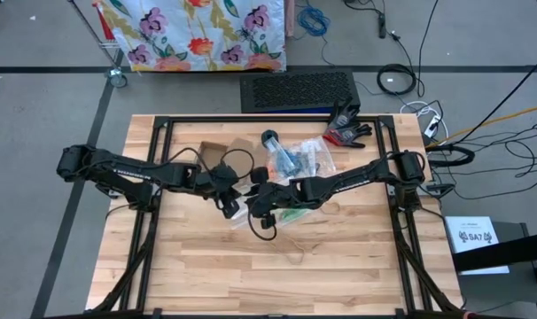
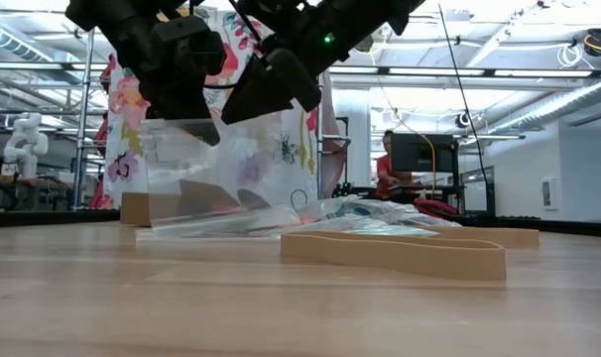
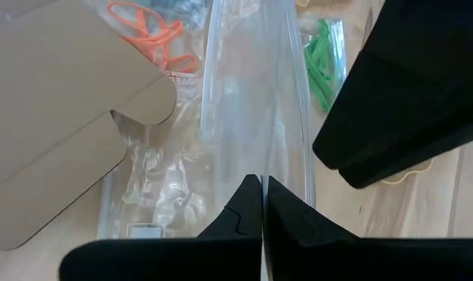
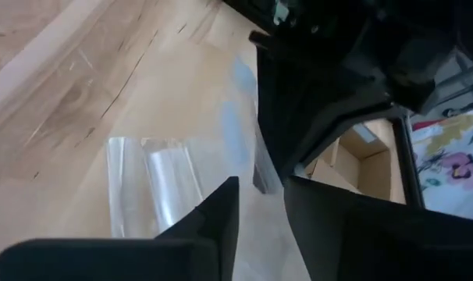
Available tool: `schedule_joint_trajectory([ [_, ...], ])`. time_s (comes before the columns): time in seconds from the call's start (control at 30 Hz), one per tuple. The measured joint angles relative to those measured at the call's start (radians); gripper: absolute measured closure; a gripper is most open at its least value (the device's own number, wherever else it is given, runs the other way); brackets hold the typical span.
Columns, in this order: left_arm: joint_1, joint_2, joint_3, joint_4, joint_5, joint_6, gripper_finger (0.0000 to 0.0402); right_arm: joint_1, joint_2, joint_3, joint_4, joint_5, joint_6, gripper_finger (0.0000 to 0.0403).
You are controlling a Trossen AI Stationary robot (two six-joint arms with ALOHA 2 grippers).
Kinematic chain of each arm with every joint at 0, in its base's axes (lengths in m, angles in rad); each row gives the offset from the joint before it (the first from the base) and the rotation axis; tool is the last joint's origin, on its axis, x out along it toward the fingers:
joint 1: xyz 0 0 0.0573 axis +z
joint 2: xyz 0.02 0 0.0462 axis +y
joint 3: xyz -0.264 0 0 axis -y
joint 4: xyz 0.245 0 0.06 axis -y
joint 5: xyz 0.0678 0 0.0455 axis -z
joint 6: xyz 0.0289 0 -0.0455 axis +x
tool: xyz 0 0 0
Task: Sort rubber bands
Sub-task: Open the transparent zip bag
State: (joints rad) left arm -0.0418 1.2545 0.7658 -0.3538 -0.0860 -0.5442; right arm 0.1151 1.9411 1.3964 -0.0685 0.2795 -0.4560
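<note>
On the left half of the wooden table (image 1: 206, 266), the left arm reaches toward the middle, and the left gripper (image 3: 262, 187) has its two dark fingers pressed together on the upper edge of a clear plastic bag (image 2: 221, 169), which hangs upright above the boards in the low view. Just beyond it lies a flat piece of brown cardboard (image 3: 57, 117), and past that edge a few orange rubber bands (image 3: 154, 35) lie tangled inside a crumpled clear bag. Green rubber bands (image 3: 324, 58) lie inside another clear bag beside them. At the table's middle the right gripper (image 4: 260, 195) hovers close against the left one, its fingers slightly apart with the hanging bag's edge showing between them; whether they touch it I cannot tell. A single tan rubber band (image 2: 395, 253) lies loose on the boards nearer the front. Farther right, near the back edge, lie a heap of clear bags (image 1: 299, 158) and a black-and-red glove (image 1: 346, 128).
</note>
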Motion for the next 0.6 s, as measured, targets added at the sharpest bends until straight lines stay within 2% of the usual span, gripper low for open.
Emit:
schedule_joint_trajectory([
  [0.23,0.000,0.000,0.000,0.015,0.000,0.000,0.0401,-0.016,0.002,0.000,0.054,-0.011,-0.083,0.0284],
  [0.43,-0.007,0.000,0.000,0.038,0.002,0.000,0.0401,-0.063,0.018,0.000,-0.069,-0.138,0.081,0.0293],
  [0.53,-0.008,0.000,0.000,0.039,0.002,0.001,0.0401,-0.067,0.018,0.000,-0.119,-0.178,0.106,0.0305],
  [0.6,-0.008,0.000,0.000,0.039,-0.003,0.001,0.0401,-0.065,0.018,0.000,-0.130,-0.243,0.144,0.0315],
])
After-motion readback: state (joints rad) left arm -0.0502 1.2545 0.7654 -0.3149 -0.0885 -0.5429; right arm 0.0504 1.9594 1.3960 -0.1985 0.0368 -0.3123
